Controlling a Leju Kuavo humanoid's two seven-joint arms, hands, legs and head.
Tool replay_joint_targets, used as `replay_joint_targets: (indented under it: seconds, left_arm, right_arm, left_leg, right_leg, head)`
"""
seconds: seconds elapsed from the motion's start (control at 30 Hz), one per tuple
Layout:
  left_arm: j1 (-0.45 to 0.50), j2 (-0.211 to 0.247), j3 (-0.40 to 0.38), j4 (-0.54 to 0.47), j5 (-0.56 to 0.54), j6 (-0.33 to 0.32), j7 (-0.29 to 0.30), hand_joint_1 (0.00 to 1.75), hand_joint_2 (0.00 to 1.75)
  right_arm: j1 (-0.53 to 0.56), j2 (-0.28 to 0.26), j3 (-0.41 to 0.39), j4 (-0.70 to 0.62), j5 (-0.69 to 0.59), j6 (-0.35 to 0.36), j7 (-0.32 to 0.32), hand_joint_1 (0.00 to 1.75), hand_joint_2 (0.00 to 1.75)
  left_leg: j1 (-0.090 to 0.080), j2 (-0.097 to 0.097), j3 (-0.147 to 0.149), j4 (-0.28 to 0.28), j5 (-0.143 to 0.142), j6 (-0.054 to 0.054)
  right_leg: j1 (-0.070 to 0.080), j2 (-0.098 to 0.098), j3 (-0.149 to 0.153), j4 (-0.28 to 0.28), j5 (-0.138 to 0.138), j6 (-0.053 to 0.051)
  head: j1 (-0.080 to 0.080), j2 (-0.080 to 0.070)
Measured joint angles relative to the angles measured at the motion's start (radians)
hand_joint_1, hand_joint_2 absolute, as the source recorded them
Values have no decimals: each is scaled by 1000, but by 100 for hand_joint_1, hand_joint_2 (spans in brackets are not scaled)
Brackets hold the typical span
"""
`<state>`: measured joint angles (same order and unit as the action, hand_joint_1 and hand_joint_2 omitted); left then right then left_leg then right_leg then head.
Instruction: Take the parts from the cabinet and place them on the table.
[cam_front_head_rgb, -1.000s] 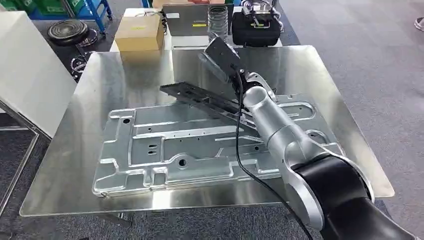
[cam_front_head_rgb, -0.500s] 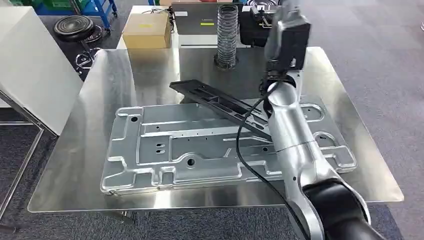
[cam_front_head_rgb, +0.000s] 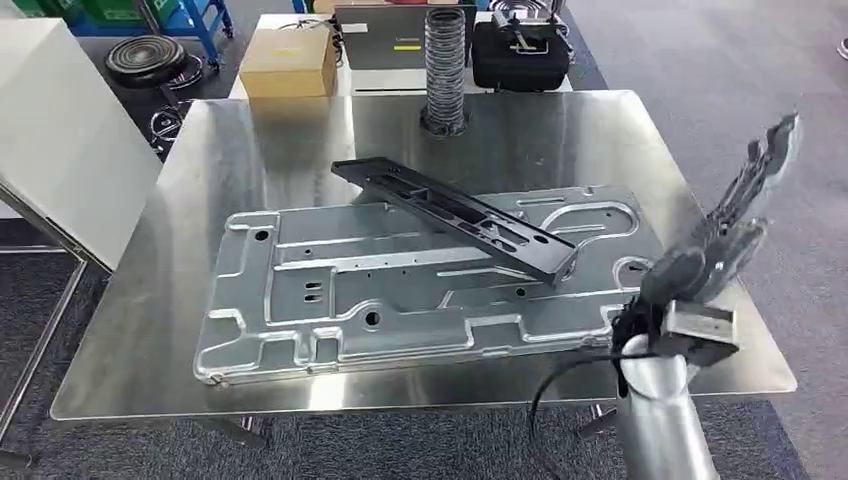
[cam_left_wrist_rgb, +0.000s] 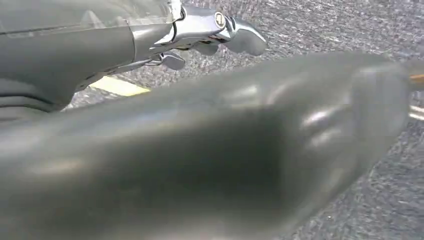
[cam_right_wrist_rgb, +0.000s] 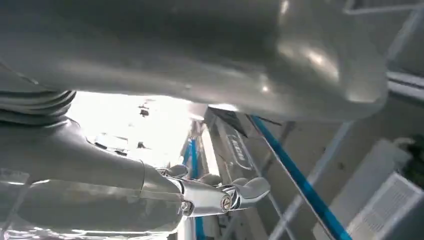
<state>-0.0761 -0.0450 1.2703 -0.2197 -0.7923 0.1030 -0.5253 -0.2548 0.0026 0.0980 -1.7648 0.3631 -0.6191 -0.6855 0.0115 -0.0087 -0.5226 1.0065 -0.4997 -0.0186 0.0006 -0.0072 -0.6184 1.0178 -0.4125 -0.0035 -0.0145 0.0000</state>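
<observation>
A long black bracket lies slantwise on a large silver stamped plate, which rests flat on the steel table. My right hand is raised off the table's right edge, away from both parts, fingers stretched upward and holding nothing. In the right wrist view the right hand is bare against bright shelving. My left hand hangs over grey carpet with its fingers apart and nothing in them.
Behind the table stand a cardboard box and a black case; a grey ribbed coil stands on the table near its back edge. A white cabinet panel stands at the left. Grey carpet surrounds the table.
My right arm has swung off the black bracket, rising and then moving to the right past the table edge. The bracket stays on the silver plate. The camera has shifted slightly.
</observation>
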Motion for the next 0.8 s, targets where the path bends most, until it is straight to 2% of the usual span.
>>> replay_joint_targets:
  seconds: [0.07, 0.1, 0.13, 0.17, 0.23, 0.27, 0.3, 0.33, 0.37, 0.4, 0.43, 0.47, 0.5, 0.53, 0.57, 0.6, 0.63, 0.67, 0.7, 0.77, 0.8]
  left_arm:
    - [3, 0, 4, 0, 8, 4, -5, 0, 0]
    - [2, 0, 6, 0, 10, 5, -5, 0, 0]
    - [0, -2, 10, 0, 12, 6, -5, 0, 0]
    - [-1, -2, 11, 0, 16, 7, -5, 0, 0]
    - [-1, -2, 19, 0, 21, 13, -6, 0, 0]
    - [-1, -2, 25, 0, 24, 15, -6, 0, 0]
    - [-1, -2, 27, 0, 29, 17, -6, 0, 0]
    - [0, -2, 28, 0, 30, 17, -6, 0, 0]
    - [0, -3, 30, 0, 31, 18, -6, 0, 0]
    - [0, -5, 32, 0, 33, 19, -6, 0, 0]
    - [0, -7, 34, 0, 33, 19, -6, 0, 0]
    - [-1, -8, 34, 0, 33, 20, -8, 0, 0]
    - [-1, -10, 34, 0, 32, 20, -9, 0, 0]
    - [-1, -10, 35, 0, 32, 19, -11, 0, 0]
    - [-1, -10, 36, 0, 32, 19, -11, 0, 0]
    - [0, -11, 38, 0, 32, 17, -11, 0, 0]
    - [1, -10, 41, 0, 31, 17, -11, 0, 0]
    - [2, -11, 43, 0, 29, 17, -11, 0, 0]
    - [4, -13, 43, 0, 28, 16, -11, 0, 0]
    - [2, -14, 43, 0, 24, 16, -11, 0, 0]
    - [2, -14, 43, 0, 19, 16, -11, 0, 0]
  right_arm:
    - [59, -5, -11, -26, -22, 20, -4, 0, 0]
    - [82, -9, -16, -33, -27, 27, -4, 0, 0]
    - [102, -15, -24, -39, -30, 34, -5, 0, 0]
    - [118, -21, -30, -41, -33, 43, -6, 0, 0]
    - [143, -26, -38, -41, -36, 54, -6, 0, 0]
    - [157, -29, -42, -40, -40, 58, -6, 0, 0]
    - [170, -30, -46, -40, -44, 62, -6, 0, 0]
    - [181, -31, -50, -40, -49, 64, -7, 0, 0]
    - [187, -31, -51, -40, -52, 64, -7, 0, 0]
    - [192, -31, -54, -40, -53, 64, -7, 0, 0]
    - [195, -31, -56, -40, -54, 64, -8, 0, 0]
    - [197, -31, -58, -40, -56, 66, -9, 0, 0]
    - [200, -31, -61, -40, -60, 66, -11, 0, 0]
    - [209, -31, -64, -40, -63, 66, -11, 0, 0]
    - [213, -31, -71, -40, -63, 66, -12, 0, 0]
    - [220, -31, -75, -39, -65, 68, -11, 0, 0]
    - [227, -31, -77, -38, -65, 72, -11, 0, 0]
    - [231, -31, -78, -36, -65, 75, -11, 0, 0]
    - [237, -31, -80, -34, -67, 79, -11, 0, 0]
    - [257, -30, -89, -24, -74, 88, -8, 0, 0]
    - [265, -29, -97, -16, -79, 100, -8, 0, 0]
  left_leg:
    - [-4, 1, -6, 6, 5, 10]
    - [-3, 2, -9, 1, 14, 19]
    - [3, 5, -13, -7, 27, 28]
    - [3, 8, -20, -7, 37, 35]
    - [2, 12, -45, -7, 55, 42]
    - [0, 13, -58, -6, 64, 42]
    - [0, 13, -71, -4, 73, 41]
    - [0, 13, -84, -2, 81, 39]
    - [0, 13, -96, 0, 89, 37]
    - [0, 13, -108, 2, 96, 34]
    - [0, 13, -119, 4, 105, 31]
    - [0, 13, -123, 8, 113, 26]
    - [-3, 13, -126, 6, 119, 19]
    - [-2, 13, -120, 1, 128, 13]
    - [1, 13, -122, -2, 138, 6]
    - [2, 12, -122, -8, 147, -1]
    - [0, 12, -125, -7, 148, -8]
    - [3, 11, -135, 13, 105, -11]
    - [4, 11, -149, 61, 39, -13]
    - [4, 11, -185, 214, -77, -19]
    - [4, 11, -194, 281, -100, -20]
  right_leg:
    - [-5, 2, -1, -6, 11, 15]
    - [-3, 2, -2, -7, 17, 23]
    - [-6, 5, -7, -2, 8, 28]
    - [-8, 6, -22, 24, -34, 34]
    - [-11, 6, -72, 169, -151, 41]
    - [-13, 6, -94, 250, -191, 45]
    - [-14, 6, -102, 299, -204, 46]
    - [-15, 6, -87, 304, -192, 47]
    - [-16, 6, -53, 266, -163, 46]
    - [-16, 6, -1, 196, -128, 44]
    - [-16, 6, 72, 92, -103, 40]
    - [-15, 6, 139, -1, -121, 33]
    - [-7, 7, 153, -29, -127, 28]
    - [-4, 8, 141, -24, -112, 20]
    - [-1, 8, 141, -27, -113, 13]
    - [1, 7, 136, -28, -105, 5]
    - [-11, 6, 131, -40, -88, -4]
    - [-9, 2, 120, -41, -75, -10]
    - [-9, 2, 105, -41, -64, -18]
    - [-5, 2, 74, -40, -40, -21]
    - [-3, 1, 56, -38, -27, -21]
  head:
    - [-1, 0]
    - [0, 0]
    - [-1, 0]
    - [3, 0]
    - [6, 0]
    - [5, 0]
    - [7, 0]
    - [7, 0]
    - [7, 0]
    - [7, 0]
    - [7, 0]
    - [7, 0]
    - [4, 0]
    - [5, 0]
    - [11, 0]
    - [11, 0]
    - [11, 0]
    - [10, 0]
    - [7, 0]
    - [5, 0]
    - [5, 0]
